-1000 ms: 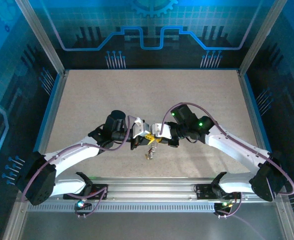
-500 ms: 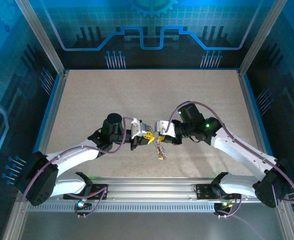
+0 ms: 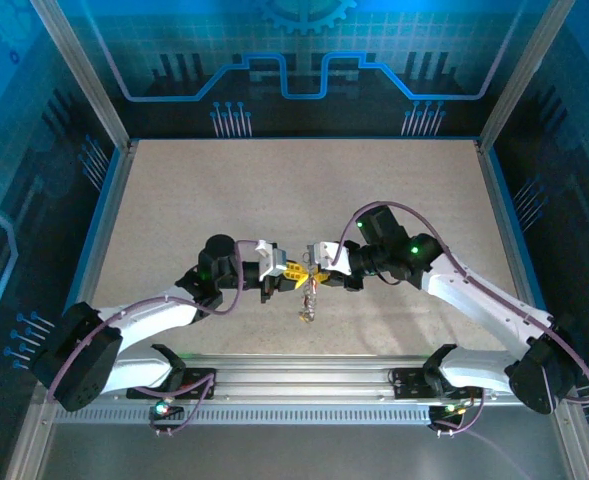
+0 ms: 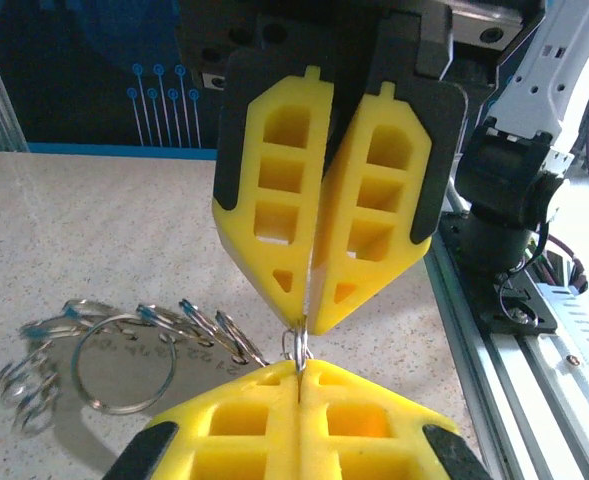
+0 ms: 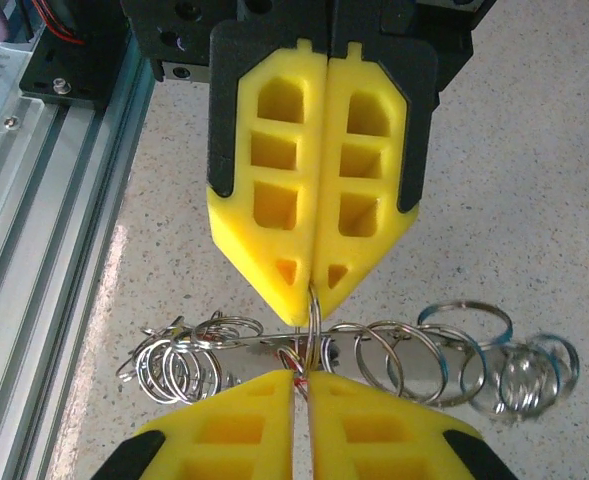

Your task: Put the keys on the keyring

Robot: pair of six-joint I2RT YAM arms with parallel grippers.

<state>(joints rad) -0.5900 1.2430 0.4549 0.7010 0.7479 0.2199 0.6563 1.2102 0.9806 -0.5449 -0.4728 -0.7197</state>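
Keyring [image 4: 294,348] pinched clear of the table [image 3: 174,200], left gripper [image 5: 311,295] and right gripper [image 4: 307,322] meeting tip to tip, left jaws clamped on its wire, right jaws still part open around it, probably steadying it for threading; linked rings [image 5: 404,355] trailing below.

Speckled beige tabletop [image 3: 294,190] under the jaws. Blue circuit-print walls [image 3: 294,60] beyond and on both sides of them. 2 aluminium posts [image 3: 79,70] at far corners. Slotted aluminium rail [image 3: 304,375] nearside. Light even.

Bright, even light, blue cast at the edges.
Wrist views were crisp centrally; keyring [image 5: 404,350] blurred at lower right.
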